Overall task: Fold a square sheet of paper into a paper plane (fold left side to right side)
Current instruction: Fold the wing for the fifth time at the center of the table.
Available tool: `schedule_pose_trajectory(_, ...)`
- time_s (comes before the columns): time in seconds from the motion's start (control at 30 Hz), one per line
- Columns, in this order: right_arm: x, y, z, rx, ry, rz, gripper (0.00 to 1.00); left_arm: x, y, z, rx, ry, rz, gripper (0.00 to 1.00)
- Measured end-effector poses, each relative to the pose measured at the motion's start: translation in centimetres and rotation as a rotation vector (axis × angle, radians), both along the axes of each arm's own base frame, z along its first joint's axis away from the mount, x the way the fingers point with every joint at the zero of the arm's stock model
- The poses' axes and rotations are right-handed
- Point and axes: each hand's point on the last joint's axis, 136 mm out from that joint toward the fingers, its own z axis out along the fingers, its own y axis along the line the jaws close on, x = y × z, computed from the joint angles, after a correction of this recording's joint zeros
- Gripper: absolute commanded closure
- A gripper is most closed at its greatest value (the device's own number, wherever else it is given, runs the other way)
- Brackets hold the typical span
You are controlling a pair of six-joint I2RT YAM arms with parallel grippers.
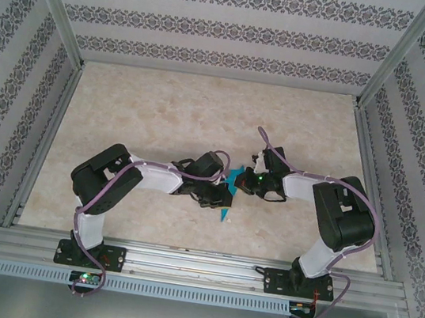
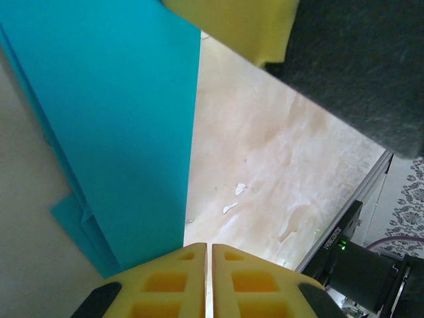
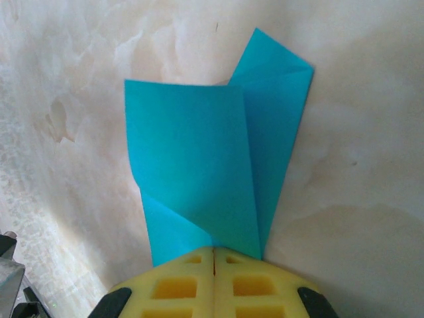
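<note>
Yellow pads (image 2: 169, 281) of the left gripper (image 2: 208, 255) sit at 6 o'clock in its wrist view, pressed together with only a hairline slit between them. The teal paper (image 2: 126, 132) runs under the pad at 7 o'clock; whether it is pinched cannot be told. The right gripper (image 3: 214, 255) is likewise closed, and the paper's narrow end slips beneath both its tips; a true pinch cannot be told here either.

From above, the single sheet lies near the middle of the table (image 1: 163, 112), a little toward 6 o'clock. The left gripper reaches it from 9 o'clock and the right from 3 o'clock, both crowding it closely. In the left wrist view the right gripper's yellow finger and dark body block 12 to 2 o'clock.

Counted: two arms, two grippers and one paper showing two overlapping flaps, one broad, one pointed toward 1 o'clock. Two small white flecks (image 2: 238, 189) mark the marbled surface beside the paper's straight edge.

Open tabletop stretches toward 12 o'clock. Metal rails (image 1: 38, 149) and patterned walls (image 1: 216, 28) bound 9, 12 and 3 o'clock.
</note>
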Motion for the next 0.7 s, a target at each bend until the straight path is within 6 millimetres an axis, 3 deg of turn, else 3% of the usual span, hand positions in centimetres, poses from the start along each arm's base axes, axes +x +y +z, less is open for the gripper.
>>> schedule_pose_trajectory(0.7,0.0,0.0,0.4,0.004,-0.006,0.003,1.0,-0.4,-0.2,-1.4,0.047,0.003,0.002,0.94)
